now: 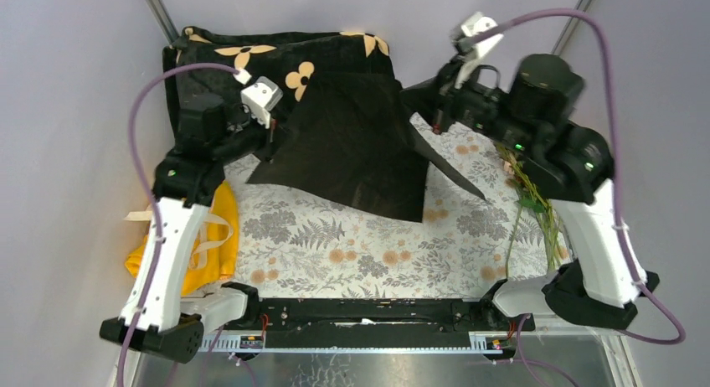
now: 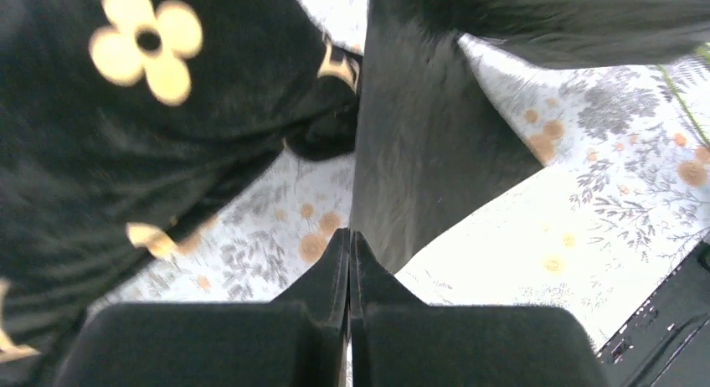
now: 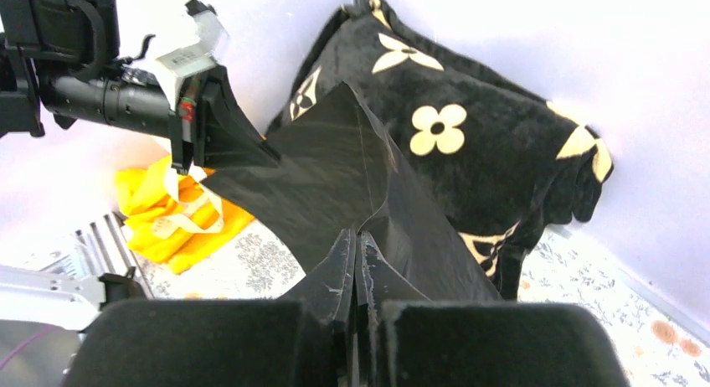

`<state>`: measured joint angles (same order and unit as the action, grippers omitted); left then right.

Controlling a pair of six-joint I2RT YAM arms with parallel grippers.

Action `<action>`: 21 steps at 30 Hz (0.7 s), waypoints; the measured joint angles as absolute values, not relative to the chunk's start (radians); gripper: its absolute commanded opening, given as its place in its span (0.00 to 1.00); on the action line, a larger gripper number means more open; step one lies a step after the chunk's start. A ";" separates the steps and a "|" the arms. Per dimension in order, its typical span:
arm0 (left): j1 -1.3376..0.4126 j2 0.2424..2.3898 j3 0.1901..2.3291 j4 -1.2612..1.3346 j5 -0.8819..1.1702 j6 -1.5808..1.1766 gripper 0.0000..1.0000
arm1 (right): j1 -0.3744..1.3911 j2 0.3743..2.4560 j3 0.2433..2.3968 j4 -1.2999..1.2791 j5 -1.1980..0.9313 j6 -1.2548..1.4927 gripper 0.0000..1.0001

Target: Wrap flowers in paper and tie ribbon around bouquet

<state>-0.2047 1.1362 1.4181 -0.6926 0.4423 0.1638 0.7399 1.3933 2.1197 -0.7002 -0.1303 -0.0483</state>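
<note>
Floral-print tablecloth [image 1: 352, 245] lies under the paper [image 1: 352, 144] (matte, crinkly, black), which spans between the left gripper [image 2: 349, 240] and right gripper [image 3: 355, 240], each pinching a corner between closed fingertips.

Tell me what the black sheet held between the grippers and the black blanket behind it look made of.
The paper: thin matte black sheet, probably paper; it keeps sharp creases and tents stiffly, with no sheen. The blanket: thick plush fabric, possibly fleece or velour; fuzzy nap, soft rounded folds, tan flower prints.
</note>
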 measured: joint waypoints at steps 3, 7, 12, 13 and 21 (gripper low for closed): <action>-0.205 1.094 1.547 -0.791 0.498 0.233 0.00 | 0.740 1.323 2.135 -0.714 -0.153 -0.046 0.00; -0.205 1.074 1.748 -0.925 0.586 0.295 0.00 | 0.740 1.256 2.172 -0.729 -0.159 -0.039 0.00; -0.205 1.055 1.884 -0.999 0.629 0.303 0.00 | 0.741 1.247 2.216 -0.729 -0.105 -0.029 0.00; -0.205 1.056 1.892 -1.001 0.628 0.301 0.00 | 0.741 1.254 2.223 -0.729 -0.091 -0.030 0.00; -0.206 1.169 1.895 -0.990 0.544 0.283 0.00 | 0.741 1.414 2.268 -0.688 0.082 -0.112 0.00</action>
<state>-0.2058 1.1687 1.8950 -0.9901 0.5442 0.2832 0.7414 1.4136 2.2684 -0.6884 0.0822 -0.1120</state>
